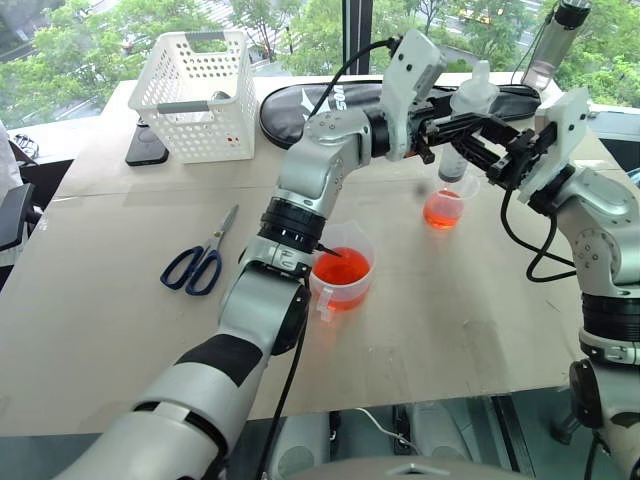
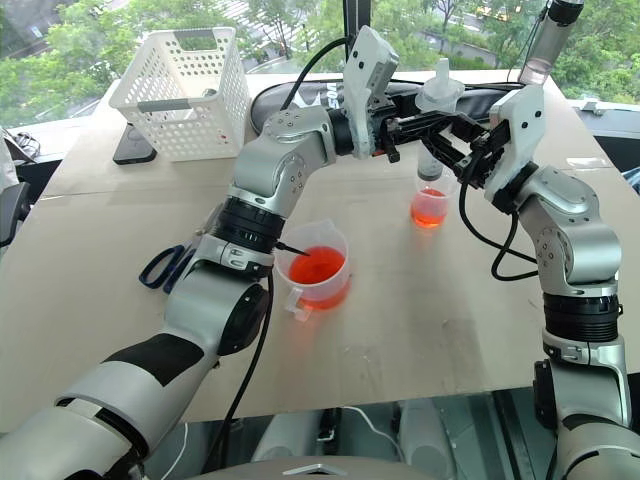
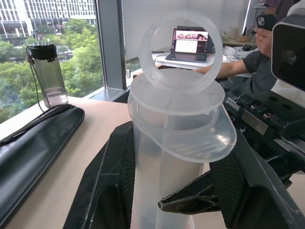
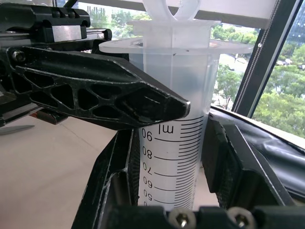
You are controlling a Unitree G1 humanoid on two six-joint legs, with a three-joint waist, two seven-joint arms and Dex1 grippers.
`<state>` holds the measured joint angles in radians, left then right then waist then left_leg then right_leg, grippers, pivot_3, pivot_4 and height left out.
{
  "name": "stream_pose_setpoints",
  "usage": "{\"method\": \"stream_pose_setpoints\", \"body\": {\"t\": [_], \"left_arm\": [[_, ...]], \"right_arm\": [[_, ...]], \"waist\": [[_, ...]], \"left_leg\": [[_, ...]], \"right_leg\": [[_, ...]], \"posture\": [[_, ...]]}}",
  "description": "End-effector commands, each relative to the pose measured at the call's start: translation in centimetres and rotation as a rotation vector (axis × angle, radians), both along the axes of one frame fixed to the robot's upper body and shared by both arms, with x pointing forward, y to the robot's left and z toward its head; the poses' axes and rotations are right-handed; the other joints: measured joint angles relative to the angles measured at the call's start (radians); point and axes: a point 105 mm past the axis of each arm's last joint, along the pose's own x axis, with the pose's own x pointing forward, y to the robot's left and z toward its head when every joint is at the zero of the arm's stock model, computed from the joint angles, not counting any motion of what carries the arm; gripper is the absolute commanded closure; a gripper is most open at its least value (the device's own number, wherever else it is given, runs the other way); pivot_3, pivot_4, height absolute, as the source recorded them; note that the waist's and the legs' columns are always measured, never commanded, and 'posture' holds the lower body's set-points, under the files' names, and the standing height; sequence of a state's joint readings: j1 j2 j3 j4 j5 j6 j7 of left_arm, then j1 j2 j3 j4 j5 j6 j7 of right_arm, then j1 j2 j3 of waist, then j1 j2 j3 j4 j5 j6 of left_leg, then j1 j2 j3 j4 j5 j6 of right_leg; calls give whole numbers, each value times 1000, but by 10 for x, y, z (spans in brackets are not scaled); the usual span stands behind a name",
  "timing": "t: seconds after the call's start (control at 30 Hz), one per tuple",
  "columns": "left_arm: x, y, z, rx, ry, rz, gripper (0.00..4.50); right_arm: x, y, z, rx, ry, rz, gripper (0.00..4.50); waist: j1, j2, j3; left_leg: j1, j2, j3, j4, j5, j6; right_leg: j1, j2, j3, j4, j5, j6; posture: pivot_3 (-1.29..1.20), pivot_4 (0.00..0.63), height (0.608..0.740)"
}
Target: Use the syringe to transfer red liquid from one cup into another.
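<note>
I have the syringe (image 1: pixel 462 135) standing upright, its long axis vertical, nozzle down over the smaller cup (image 1: pixel 446 206), which already holds red liquid (image 1: pixel 443 213). My right end effector (image 1: pixel 500 150) is clenched on the barrel from the right. My left end effector (image 1: pixel 470 128) reaches in level from the left, its fingers (image 3: pixel 114 176) straddling the barrel just under the flange, beneath the pushed-in plunger (image 3: pixel 181 52); I cannot tell if it grips. The handled cup (image 1: pixel 343 275) sits nearer me on the desk (image 1: pixel 100 300).

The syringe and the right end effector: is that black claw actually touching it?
Touching. The right wrist view shows the syringe standing between the right end effector's two black fingers, both pressed against its barrel.
</note>
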<state>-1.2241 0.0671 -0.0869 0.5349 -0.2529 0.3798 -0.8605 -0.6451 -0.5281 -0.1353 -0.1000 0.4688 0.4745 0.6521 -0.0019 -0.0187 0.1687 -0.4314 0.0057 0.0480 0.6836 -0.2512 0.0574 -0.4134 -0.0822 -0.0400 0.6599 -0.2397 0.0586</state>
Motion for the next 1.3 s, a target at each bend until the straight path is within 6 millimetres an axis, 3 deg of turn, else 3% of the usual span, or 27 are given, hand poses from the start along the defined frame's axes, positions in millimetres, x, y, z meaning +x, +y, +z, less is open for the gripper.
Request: {"method": "stream_pose_setpoints", "body": {"t": [0.03, 0.17, 0.27, 0.53, 0.67, 0.83, 1.07, 1.3], "left_arm": [[-2, -4, 8, -22, -25, -12, 2920], [-1, 0, 15, -53, -23, -8, 2965], [2, 6, 21, -79, -12, 5, 2965], [12, 39, 47, -209, 88, 52, 2966], [14, 67, 66, -328, 189, 66, 2966], [17, 106, 81, -429, 279, 117, 2966], [18, 183, 93, -509, 355, 330, 2966], [-19, 229, 83, -386, 475, 420, 2966]], "right_arm": [[-16, 2, 29, -22, -114, 41, 1755], [-11, -6, 24, -72, -110, -27, 26], [-7, -15, 25, -86, -122, -100, 0], [-22, -17, 43, -30, -174, -63, 0], [-25, -20, 50, -1, -174, -64, 0], [-32, -20, 43, -52, -166, -31, 0], [-76, -9, 33, -125, -138, 210, 0], [-125, 0, 16, -163, -47, 445, 0]], "waist": [[1, 0, 0], [1, 0, 0], [1, 0, 0], [-5, 0, 0], [-6, 0, 0], [-8, 0, 0], [-10, 0, 0], [-5, 0, 0]], "left_leg": [[0, 0, 0, 0, 0, 0], [0, 0, 0, 0, 0, 0], [0, 0, 0, 0, 0, 0], [0, 0, 0, 0, 0, 0], [0, 0, 0, 0, 0, 0], [0, 0, -1, 0, 0, 0], [0, 0, -1, 0, 0, 0], [0, 0, -1, 0, 0, 0]], "right_leg": [[0, 0, 0, 0, 0, 0], [0, 0, 0, 0, 0, 0], [0, 0, 0, 0, 0, 0], [0, 0, 0, 0, 0, 0], [0, 0, 0, 0, 0, 0], [0, 0, 0, 0, 0, 0], [0, 0, 0, 0, 0, 0], [1, -1, -1, 0, 0, 0]], "posture": [[0, 150, 724], [0, 150, 724], [0, 150, 724], [0, 150, 724], [0, 150, 724], [0, 150, 724], [0, 150, 724], [0, 150, 724]]}}
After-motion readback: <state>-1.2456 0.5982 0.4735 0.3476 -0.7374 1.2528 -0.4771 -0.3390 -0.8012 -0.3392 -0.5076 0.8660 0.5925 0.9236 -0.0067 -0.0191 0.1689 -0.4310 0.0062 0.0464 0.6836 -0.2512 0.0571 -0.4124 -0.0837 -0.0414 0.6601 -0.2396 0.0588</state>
